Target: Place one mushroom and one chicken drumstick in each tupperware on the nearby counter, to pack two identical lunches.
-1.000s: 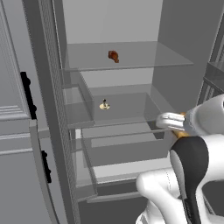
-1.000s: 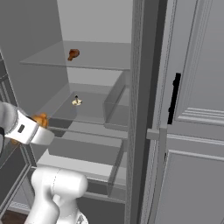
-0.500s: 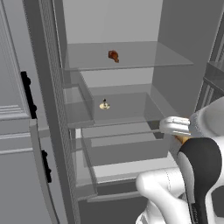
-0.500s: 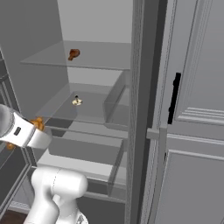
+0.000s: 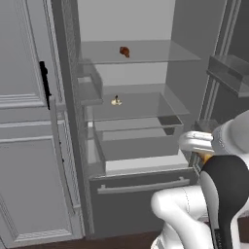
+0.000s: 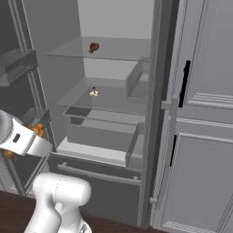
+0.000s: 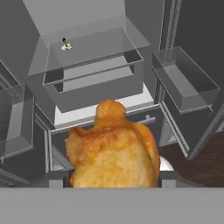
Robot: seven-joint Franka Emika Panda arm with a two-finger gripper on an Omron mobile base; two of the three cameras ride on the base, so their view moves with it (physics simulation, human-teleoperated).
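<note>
I had the gripper (image 7: 114,183) closed around a golden-brown chicken drumstick (image 7: 113,148), held in front of the open fridge (image 5: 146,146) at about the level of the lower drawer (image 5: 138,141). A second drumstick (image 5: 124,51) lay on the top glass shelf (image 5: 160,51), and a mushroom (image 5: 116,100) sat on the shelf below it (image 5: 146,104), well apart from the arm.

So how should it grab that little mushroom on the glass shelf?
The mushroom stands alone on the middle glass shelf. Probably best to come straight in from the open front and pinch its cap from both sides, since another shelf sits close above.
</note>
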